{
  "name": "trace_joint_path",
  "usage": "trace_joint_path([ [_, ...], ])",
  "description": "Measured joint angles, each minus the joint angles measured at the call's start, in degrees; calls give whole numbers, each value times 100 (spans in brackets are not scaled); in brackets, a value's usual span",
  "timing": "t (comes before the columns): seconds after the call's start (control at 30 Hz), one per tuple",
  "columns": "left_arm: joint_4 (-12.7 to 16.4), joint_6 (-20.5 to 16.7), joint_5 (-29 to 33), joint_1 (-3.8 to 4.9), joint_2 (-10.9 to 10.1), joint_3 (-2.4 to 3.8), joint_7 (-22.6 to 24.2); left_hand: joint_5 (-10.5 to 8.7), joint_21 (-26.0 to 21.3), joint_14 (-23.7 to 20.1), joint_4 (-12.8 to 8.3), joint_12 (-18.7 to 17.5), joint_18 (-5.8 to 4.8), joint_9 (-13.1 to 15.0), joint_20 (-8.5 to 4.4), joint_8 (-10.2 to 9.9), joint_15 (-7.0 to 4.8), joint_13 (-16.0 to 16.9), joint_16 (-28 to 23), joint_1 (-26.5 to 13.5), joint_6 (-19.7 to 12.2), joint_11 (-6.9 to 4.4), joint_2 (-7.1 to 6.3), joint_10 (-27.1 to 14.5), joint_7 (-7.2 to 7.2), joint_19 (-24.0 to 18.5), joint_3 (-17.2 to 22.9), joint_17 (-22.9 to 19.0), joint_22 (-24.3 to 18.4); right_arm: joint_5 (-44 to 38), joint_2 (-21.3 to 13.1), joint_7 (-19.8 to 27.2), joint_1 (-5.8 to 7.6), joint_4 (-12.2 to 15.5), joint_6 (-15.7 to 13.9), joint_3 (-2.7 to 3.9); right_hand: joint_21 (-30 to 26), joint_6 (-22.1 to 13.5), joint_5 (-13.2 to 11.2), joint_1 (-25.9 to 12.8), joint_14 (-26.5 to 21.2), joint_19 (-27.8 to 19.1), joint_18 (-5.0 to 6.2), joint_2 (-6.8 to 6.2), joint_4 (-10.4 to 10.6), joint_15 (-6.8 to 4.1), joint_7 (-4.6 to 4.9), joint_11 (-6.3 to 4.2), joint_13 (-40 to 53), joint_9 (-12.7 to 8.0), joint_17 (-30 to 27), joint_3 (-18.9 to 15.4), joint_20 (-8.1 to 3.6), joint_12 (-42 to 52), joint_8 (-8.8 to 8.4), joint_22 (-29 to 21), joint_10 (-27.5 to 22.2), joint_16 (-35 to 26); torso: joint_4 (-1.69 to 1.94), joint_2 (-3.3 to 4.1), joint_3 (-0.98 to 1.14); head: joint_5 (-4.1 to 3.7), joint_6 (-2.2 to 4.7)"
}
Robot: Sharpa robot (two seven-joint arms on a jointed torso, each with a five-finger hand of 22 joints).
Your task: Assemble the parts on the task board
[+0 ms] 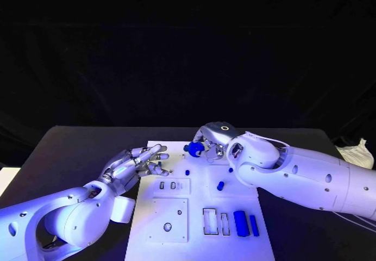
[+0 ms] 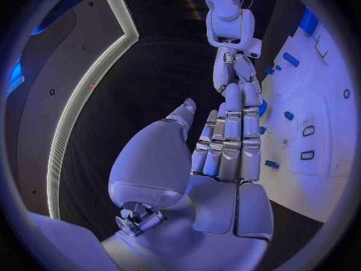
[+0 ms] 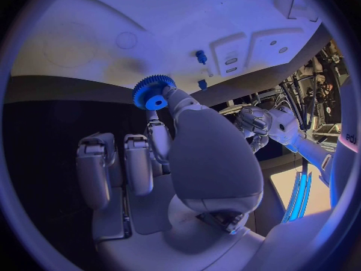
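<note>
The black table (image 1: pixel 86 147) carries the white task board (image 1: pixel 200 239), which runs from the robot's near side almost to the far edge of the table. The right hand (image 1: pixel 210 142) hangs over the far end of the board and pinches a blue gear (image 1: pixel 195 149) at its fingertips; the right wrist view shows the gear (image 3: pixel 153 93) caught between the thumb and one finger while the other fingers stand away from it. The left hand (image 1: pixel 141 162) rests at the board's left edge near the far end, fingers stretched out and slightly apart, holding nothing. Two tall blue blocks (image 1: pixel 246 223) stand near the right of the board's near end, beside empty rectangular slots (image 1: pixel 210 221). Small blue pegs (image 1: pixel 220 185) stand in the middle of the board.

Risks, by judgement: the grip on the gear is a light pinch at its rim, so the gear may twist or drop if the hand tilts. If the gear's bore meets its peg off-centre, it may jam or ride crooked. The left hand's outstretched fingers lie near the right hand's work area, so a sideways move could bring the two hands together.
</note>
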Motion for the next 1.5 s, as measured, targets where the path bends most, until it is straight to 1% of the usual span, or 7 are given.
trace_joint_path([
  [0.23,0,12,0,0,18,0,-3,0,0,0,0,0,0,0,0,0,0,0,0,0,0,0,0,0,0,0,0,0,0,-162,352,-7,-37,-158,-38,-93,0,0,-50,0,0,0,0,0,3,0,0,1,7,0,5,17,0,0,-29,0,0,0,24,7,-3,4,-15],
  [0.43,-1,19,0,0,21,0,-4,0,0,0,0,0,1,0,0,0,0,0,0,0,0,0,0,0,0,0,0,-1,0,-227,550,-7,-76,-291,-36,-138,0,2,-104,-31,0,0,0,-31,-1,0,1,5,12,0,4,35,0,0,-37,-1,4,0,32,12,-2,18,-23],
  [0.83,1,31,0,0,17,1,-7,0,0,-22,-22,0,0,0,12,0,22,0,0,0,0,0,0,0,0,-12,22,3,0,-276,637,-21,-94,-456,27,-153,0,32,-219,-105,0,0,0,-16,0,0,7,6,17,0,3,62,0,0,-80,-2,4,0,18,12,3,36,-46],
  [1.03,1,39,0,0,16,1,-11,0,0,-23,-22,0,0,0,21,0,23,1,0,0,0,0,0,0,0,-21,22,7,0,-304,657,-60,-94,-480,45,-153,0,24,-387,-266,0,0,0,-83,23,1,15,41,2,53,3,86,1,-77,-184,-2,-28,0,19,11,7,27,-42],
  [1.2,1,46,0,0,14,1,-15,0,0,-23,-22,0,0,0,21,0,23,1,0,0,0,0,0,0,0,-21,22,6,0,-330,669,-124,-94,-533,72,-152,0,-417,-667,-503,-1,21,0,-67,115,47,118,141,-116,8,3,58,26,-301,-256,-3,-133,0,16,11,7,16,-35],
  [1.33,1,52,0,0,13,1,-20,0,0,-23,-22,0,0,0,21,0,23,1,0,0,0,0,0,0,0,-21,22,6,0,-340,688,-169,-94,-577,121,-153,0,-698,-868,-650,-1,20,0,-195,323,107,176,202,-186,-75,2,-25,85,-444,-256,-3,-195,0,17,11,9,8,-31],
  [1.5,1,57,0,0,11,1,-27,0,0,-23,-22,0,1,0,21,0,23,1,0,0,0,0,0,0,0,-21,22,6,0,-341,722,-195,-94,-611,219,-159,0,-823,-967,-769,-10,19,1,-240,523,116,223,231,-233,-104,2,-115,126,-533,-256,-3,-224,0,20,11,8,1,-37],
])
